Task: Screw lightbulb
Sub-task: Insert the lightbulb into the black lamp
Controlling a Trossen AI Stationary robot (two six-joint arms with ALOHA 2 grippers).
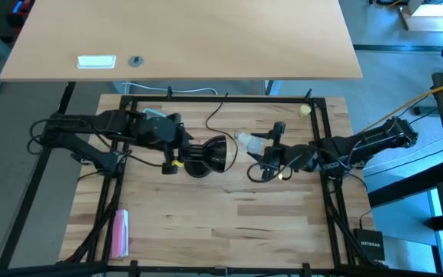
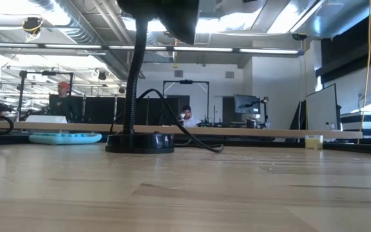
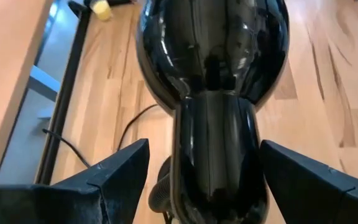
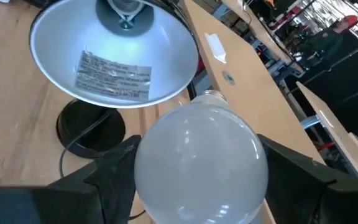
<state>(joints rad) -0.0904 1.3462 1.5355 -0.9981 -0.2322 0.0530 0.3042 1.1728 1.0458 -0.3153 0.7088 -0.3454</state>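
A black gooseneck lamp stands on its round base (image 2: 139, 142) at mid-table. Its shade (image 1: 210, 154) is held up off the table with its white inside (image 4: 114, 59) turned toward the right arm. My left gripper (image 1: 177, 151) is behind the shade, part open around its narrow black neck (image 3: 219, 155). My right gripper (image 1: 254, 150) is just right of the shade, shut on the white frosted lightbulb (image 4: 197, 165). The bulb's metal screw base (image 4: 211, 96) points at the shade's socket (image 4: 124, 12), a short way off. My left gripper has the shade's narrow neck (image 3: 219, 186) between its two fingers (image 3: 120, 171), coming from behind the shade and slanting down. The pads have not yet closed on the neck. The shade is up in the air on the gooseneck. My right gripper pinches the bulb's round glass globe (image 4: 160, 180) between its two fingers (image 4: 114, 168), one on each side. The fingers come nearly level from the table's right. The bulb is lifted clear, its screw base pointing away from the gripper toward the lamp.
The lamp's black cord (image 1: 215, 111) runs toward the far edge. A small pale yellow ball (image 1: 304, 109) lies at the far right corner, a pink object (image 1: 120, 231) at the near left. Black frame rails (image 1: 221, 98) border the table; a second tabletop (image 1: 206, 38) lies beyond.
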